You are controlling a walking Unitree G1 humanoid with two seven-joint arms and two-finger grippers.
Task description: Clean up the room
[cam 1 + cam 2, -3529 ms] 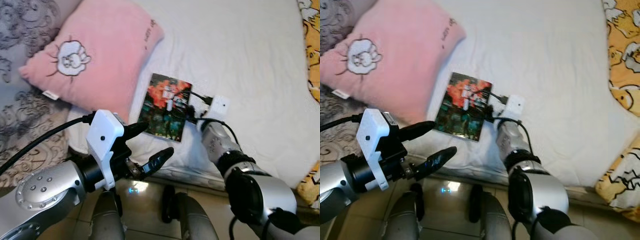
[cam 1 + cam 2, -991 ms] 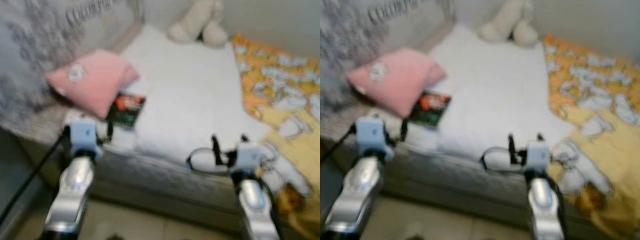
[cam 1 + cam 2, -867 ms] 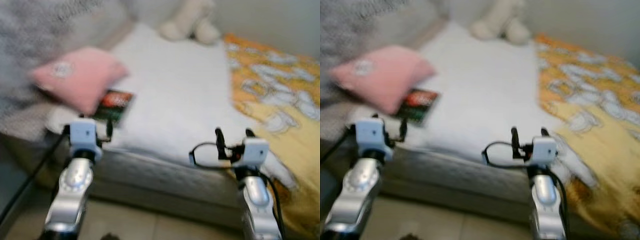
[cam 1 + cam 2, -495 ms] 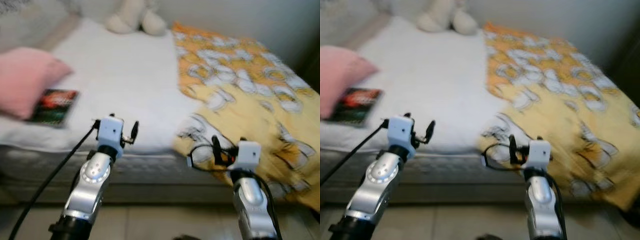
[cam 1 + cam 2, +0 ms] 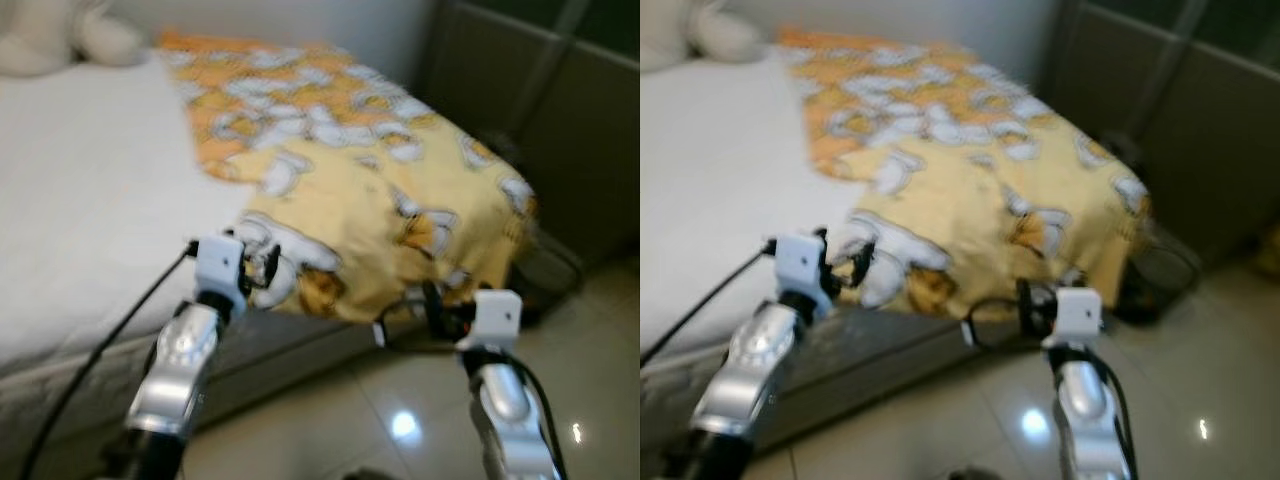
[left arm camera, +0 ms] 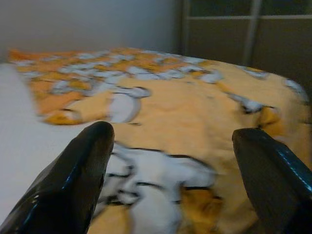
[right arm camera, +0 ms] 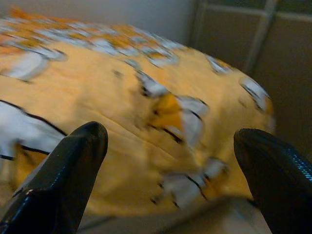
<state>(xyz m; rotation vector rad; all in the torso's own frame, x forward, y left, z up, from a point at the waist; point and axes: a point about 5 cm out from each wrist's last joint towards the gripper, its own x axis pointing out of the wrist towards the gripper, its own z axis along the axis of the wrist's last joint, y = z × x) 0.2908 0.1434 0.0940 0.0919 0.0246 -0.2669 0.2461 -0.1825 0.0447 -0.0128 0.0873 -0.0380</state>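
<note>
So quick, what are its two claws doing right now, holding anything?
Left end effector: open, empty, held above the yellow cartoon-print blanket.
Right end effector: open, empty, pointed at that blanket's hanging edge.

Bed (image 5: 90, 230), glossy tiled floor (image 5: 400, 420), dark wardrobe (image 5: 540, 110).

Left arm: silver, raised forward, white wrist block on top.
Left gripper (image 6: 175, 165): 2 long black fingers spread wide, holding nothing.
Right arm: silver, raised forward.
Right gripper (image 7: 178, 170): 2 black fingers parted wide, holding nothing.
</note>
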